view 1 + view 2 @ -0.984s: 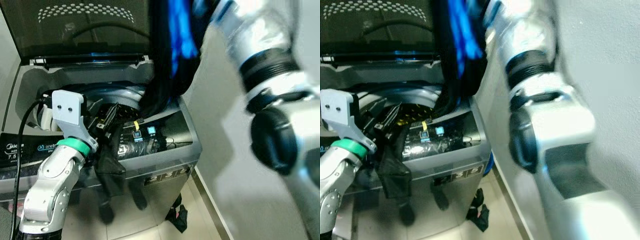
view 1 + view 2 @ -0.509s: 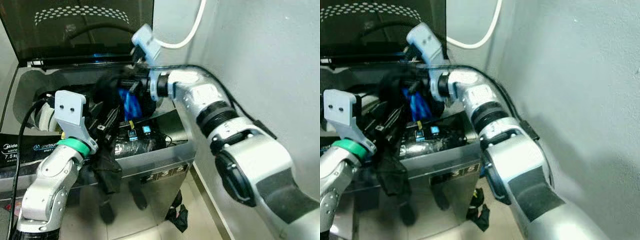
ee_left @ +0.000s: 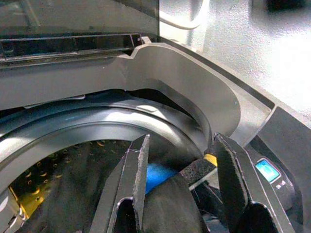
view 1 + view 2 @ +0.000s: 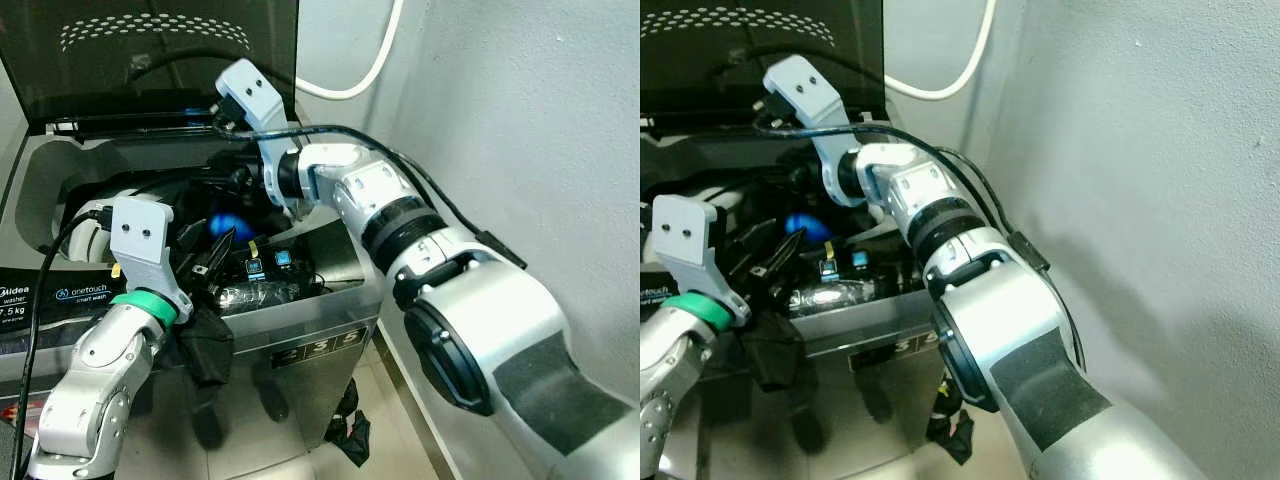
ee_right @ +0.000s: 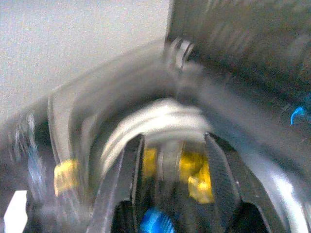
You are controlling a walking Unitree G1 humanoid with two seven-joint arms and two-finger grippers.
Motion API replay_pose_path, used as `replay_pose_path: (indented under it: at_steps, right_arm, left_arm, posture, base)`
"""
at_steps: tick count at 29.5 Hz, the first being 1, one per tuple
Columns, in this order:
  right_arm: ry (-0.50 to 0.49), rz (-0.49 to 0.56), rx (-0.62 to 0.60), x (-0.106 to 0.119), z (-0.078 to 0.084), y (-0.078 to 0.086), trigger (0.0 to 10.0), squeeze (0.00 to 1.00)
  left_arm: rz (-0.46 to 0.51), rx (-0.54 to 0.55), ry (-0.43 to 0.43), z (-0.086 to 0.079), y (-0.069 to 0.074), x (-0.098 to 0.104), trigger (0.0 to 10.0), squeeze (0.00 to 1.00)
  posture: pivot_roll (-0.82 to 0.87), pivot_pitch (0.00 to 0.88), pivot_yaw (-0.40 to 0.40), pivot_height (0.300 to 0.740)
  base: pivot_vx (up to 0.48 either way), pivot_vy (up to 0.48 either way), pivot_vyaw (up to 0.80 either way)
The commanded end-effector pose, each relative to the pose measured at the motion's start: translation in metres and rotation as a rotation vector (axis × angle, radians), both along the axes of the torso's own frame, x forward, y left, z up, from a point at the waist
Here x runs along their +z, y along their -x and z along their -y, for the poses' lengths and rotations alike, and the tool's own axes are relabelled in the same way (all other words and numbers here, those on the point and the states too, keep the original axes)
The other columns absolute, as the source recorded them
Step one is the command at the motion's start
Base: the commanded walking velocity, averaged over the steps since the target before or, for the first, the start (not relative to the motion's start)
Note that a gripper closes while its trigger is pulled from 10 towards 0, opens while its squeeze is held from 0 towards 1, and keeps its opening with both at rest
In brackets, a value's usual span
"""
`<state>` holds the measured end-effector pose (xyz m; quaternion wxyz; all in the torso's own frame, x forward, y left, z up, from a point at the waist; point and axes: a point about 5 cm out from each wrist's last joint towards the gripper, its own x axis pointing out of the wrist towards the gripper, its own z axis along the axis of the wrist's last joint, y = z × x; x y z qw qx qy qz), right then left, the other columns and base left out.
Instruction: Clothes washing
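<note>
The top-loading washing machine (image 4: 300, 320) stands with its lid (image 4: 150, 60) up. My right gripper (image 4: 238, 182) reaches down into the drum (image 3: 58, 141); its fingers (image 5: 130, 184) stand apart, blurred, with a bit of blue cloth (image 5: 153, 223) low between them. A blue lump of cloth (image 4: 225, 222) lies in the drum just under it. My left gripper (image 4: 208, 258) hovers at the drum's front rim, its fingers (image 3: 133, 179) apart. A black garment (image 4: 205, 345) bulges between them and hangs over the machine's front.
A grey wall (image 4: 520, 130) stands close on the right, and a white hose (image 4: 375, 60) runs along it. A dark piece of clothing (image 4: 350, 435) lies on the tiled floor by the machine's front corner. The control panel (image 4: 265, 270) runs along the machine's front edge.
My right arm has swung down from high above the machine into the drum, bringing the black and blue garment with it. The left gripper has stayed at the rim.
</note>
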<state>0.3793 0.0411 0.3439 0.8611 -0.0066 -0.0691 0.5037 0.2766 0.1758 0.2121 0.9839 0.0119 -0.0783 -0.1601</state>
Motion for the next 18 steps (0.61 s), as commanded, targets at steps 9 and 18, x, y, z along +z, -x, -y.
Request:
replay_pose_path:
  at_steps: [9,18]
  right_arm:
    - [-0.275,0.144,-0.131,0.068,0.042,-0.005,10.0,0.0]
    - [-0.182,0.13,0.079,0.026,0.072,-0.011,10.0,0.0]
  left_arm:
    - [0.01,0.028,-0.041,-0.016,0.004,0.005,10.0,0.0]
    - [-0.039,-0.521,-0.079,-0.01,0.054,0.034,10.0,0.0]
  posture:
    - [0.12,0.004,-0.052,0.74]
    - [0.12,0.007,-0.047,0.74]
  base:
    - [0.0,0.0,0.0]
    - [0.0,0.0,0.0]
